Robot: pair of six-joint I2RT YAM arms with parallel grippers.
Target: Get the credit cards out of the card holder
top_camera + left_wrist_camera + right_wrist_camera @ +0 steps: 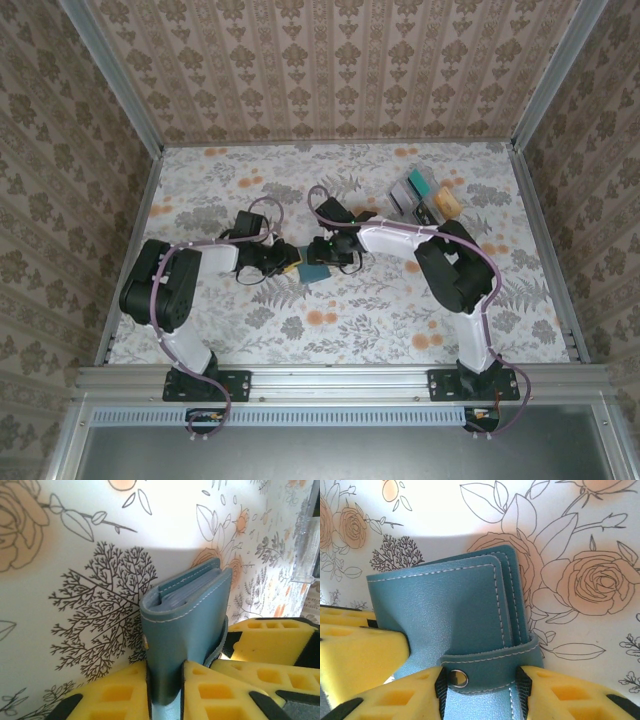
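The slate-blue card holder [316, 272] lies folded at the table's middle, between both grippers. In the left wrist view the card holder [190, 625] stands on edge, and my left gripper [167, 682] is shut on its outer cover. Thin pale edges of the credit cards [187, 591] show between the panels. In the right wrist view the card holder [445, 605] faces the camera, its snap strap [490, 667] wrapped over the front. My right gripper [480, 680] is closed on that strap, one pad against each end. From above, the left gripper [283, 262] and right gripper [330, 252] nearly touch.
A clear plastic tray of teal, grey and orange items stands at the back right of the flowered tabletop [380, 310]. Patterned walls with metal rails [545, 250] close in the table on three sides.
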